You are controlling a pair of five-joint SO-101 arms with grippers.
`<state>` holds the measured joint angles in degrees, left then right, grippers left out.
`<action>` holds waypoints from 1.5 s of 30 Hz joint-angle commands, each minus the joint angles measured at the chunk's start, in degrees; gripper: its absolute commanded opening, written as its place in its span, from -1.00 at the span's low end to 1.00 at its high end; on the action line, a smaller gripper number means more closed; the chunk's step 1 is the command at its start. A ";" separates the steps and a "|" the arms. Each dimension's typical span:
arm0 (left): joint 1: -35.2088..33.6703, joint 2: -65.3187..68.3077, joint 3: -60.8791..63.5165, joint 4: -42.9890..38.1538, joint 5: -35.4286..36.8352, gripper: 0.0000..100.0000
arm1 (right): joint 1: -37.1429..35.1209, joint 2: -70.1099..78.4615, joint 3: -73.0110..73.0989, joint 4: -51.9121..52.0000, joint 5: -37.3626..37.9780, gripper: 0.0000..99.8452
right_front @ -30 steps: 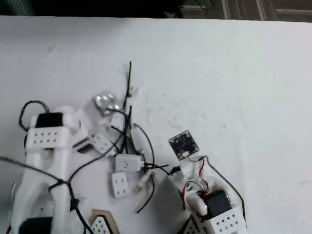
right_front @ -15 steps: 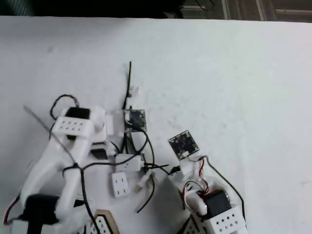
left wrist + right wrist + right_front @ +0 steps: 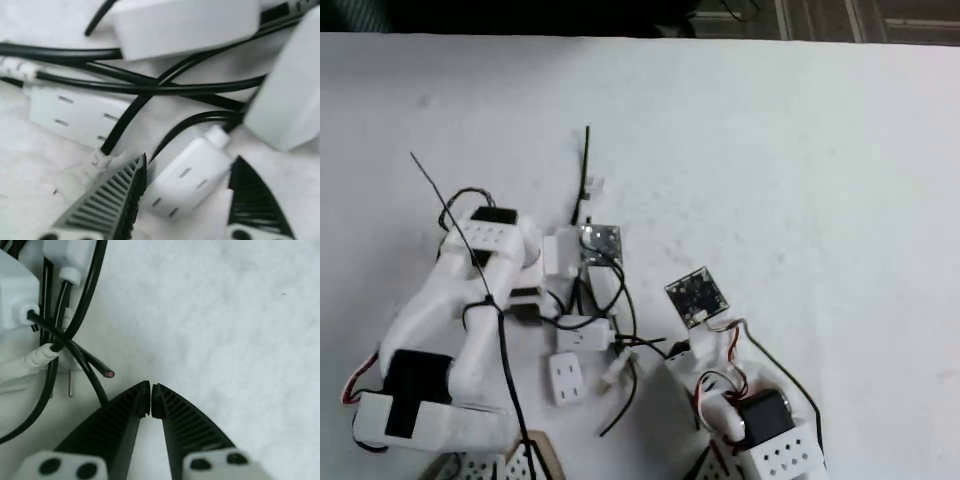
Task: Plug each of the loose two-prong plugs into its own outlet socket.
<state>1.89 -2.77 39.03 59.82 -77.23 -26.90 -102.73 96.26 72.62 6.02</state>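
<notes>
My left gripper [image 3: 190, 165] is open, its jaws either side of a small white outlet socket [image 3: 182, 182] lying on the table with its slots up. A second white socket block [image 3: 70, 112] lies beyond it under crossing black cords [image 3: 150, 90]. From above, the left arm [image 3: 485, 250] stands over the tangle of cords, with two sockets [image 3: 582, 335] [image 3: 566, 378] just past it. My right gripper [image 3: 150, 399] is shut and holds nothing. It hovers beside a loose white plug [image 3: 30, 362] whose metal prong [image 3: 70, 384] points at the table, with a cut black cord end [image 3: 107, 374] next to it.
More white blocks [image 3: 185, 25] [image 3: 295, 100] crowd the tangle by the left gripper. The right arm [image 3: 760, 420] sits at the table's front, near a loose plug [image 3: 615, 368]. Bare white table [image 3: 800, 180] stretches to the right and back.
The left arm has swung from the table's left side in over the cord tangle and now covers the sockets nearest it. The right arm has not moved.
</notes>
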 commanded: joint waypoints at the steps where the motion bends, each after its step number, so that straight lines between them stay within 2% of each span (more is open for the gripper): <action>1: -0.57 -0.13 -0.97 -0.18 -3.16 -0.75 | -0.31 -0.57 0.62 0.22 0.00 -0.96; 4: -0.48 -0.13 -0.09 -0.09 -2.90 -0.95 | -0.31 -0.57 0.62 0.22 0.00 -0.96; 10: -1.89 -2.68 -4.92 6.15 12.57 -0.96 | -0.31 -0.57 0.62 0.22 0.00 -0.96; 15: -2.07 -8.57 -8.44 15.74 21.36 -0.96 | -0.31 -0.57 0.62 0.22 0.09 -0.96; 19: -2.42 -9.71 -8.44 18.55 28.84 -0.96 | -0.31 -0.57 0.62 0.22 0.09 -0.95; 24: -4.26 -9.63 -4.84 17.14 32.26 -0.95 | -0.31 -0.57 0.62 0.22 0.09 -0.96; 27: -4.09 -7.87 -1.85 12.92 35.16 -0.95 | -0.31 -0.57 0.62 0.22 0.09 -0.96; 32: -0.40 1.10 -1.85 7.03 37.54 -0.95 | -0.31 -0.57 0.62 0.22 0.09 -0.96; 45: 9.27 21.85 -30.86 6.77 46.51 -0.95 | -0.31 -0.57 0.62 0.22 0.09 -0.96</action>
<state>8.04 15.69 17.41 68.44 -33.45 -26.90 -102.73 96.26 72.70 6.02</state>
